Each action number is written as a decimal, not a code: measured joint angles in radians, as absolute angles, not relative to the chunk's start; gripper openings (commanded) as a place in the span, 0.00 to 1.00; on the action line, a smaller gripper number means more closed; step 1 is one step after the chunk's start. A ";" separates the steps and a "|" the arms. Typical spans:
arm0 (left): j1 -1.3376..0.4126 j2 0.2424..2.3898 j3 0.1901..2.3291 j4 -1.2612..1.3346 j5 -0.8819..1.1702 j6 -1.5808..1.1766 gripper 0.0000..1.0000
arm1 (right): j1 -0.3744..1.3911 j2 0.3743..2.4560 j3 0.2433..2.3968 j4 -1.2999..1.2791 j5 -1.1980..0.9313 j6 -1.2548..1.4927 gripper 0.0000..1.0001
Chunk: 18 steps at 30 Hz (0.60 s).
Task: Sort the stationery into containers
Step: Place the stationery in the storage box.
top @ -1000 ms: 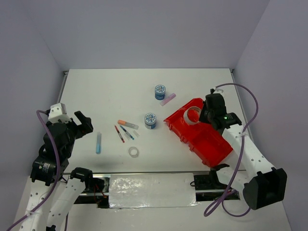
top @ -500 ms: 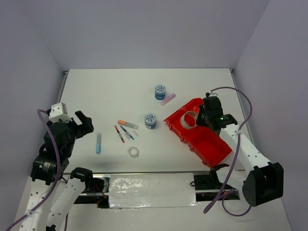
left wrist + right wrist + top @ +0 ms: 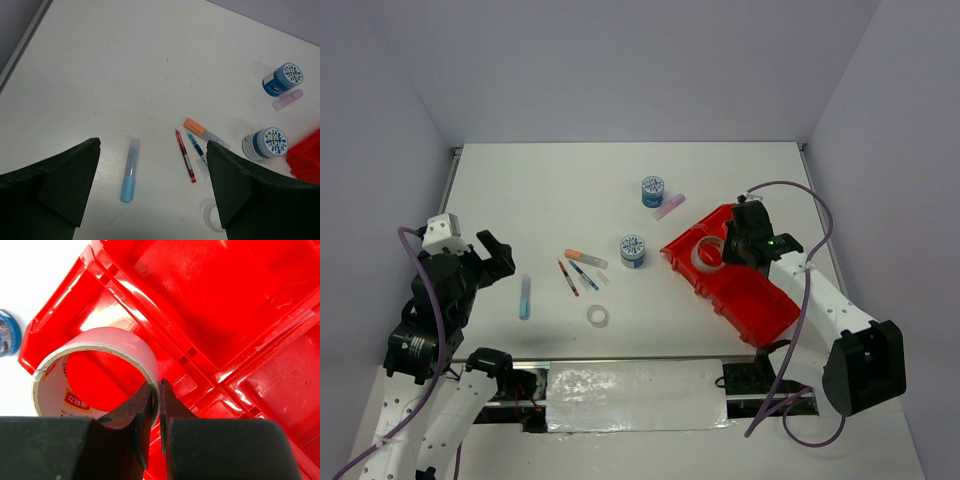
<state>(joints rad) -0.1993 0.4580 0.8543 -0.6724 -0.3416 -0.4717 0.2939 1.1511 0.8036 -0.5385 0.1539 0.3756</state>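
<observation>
My right gripper is shut on the wall of a wide tape roll and holds it over the far left compartment of the red tray. In the right wrist view the fingers pinch the roll above the tray. My left gripper is open and empty at the left, above the table. A light blue pen, a red pen, a blue pen and an orange-tipped marker lie mid-table. A small clear tape ring lies nearer.
Two blue-white jars stand on the table, one just left of the tray, one farther back with a pink stick beside it. The left wrist view shows the pens and the light blue pen below.
My right gripper has moved down with the tape roll, over the tray's far left compartment. The left arm and the loose items have not moved.
</observation>
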 measured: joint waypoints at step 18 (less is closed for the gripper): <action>-0.200 0.458 0.854 -0.672 -0.341 -0.471 0.99 | 0.302 1.194 0.797 -0.535 0.201 0.381 0.52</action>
<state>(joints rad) -0.1997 0.4583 0.8543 -0.6724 -0.3412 -0.4709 0.3016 1.1938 0.7975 -0.5350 0.2012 0.3805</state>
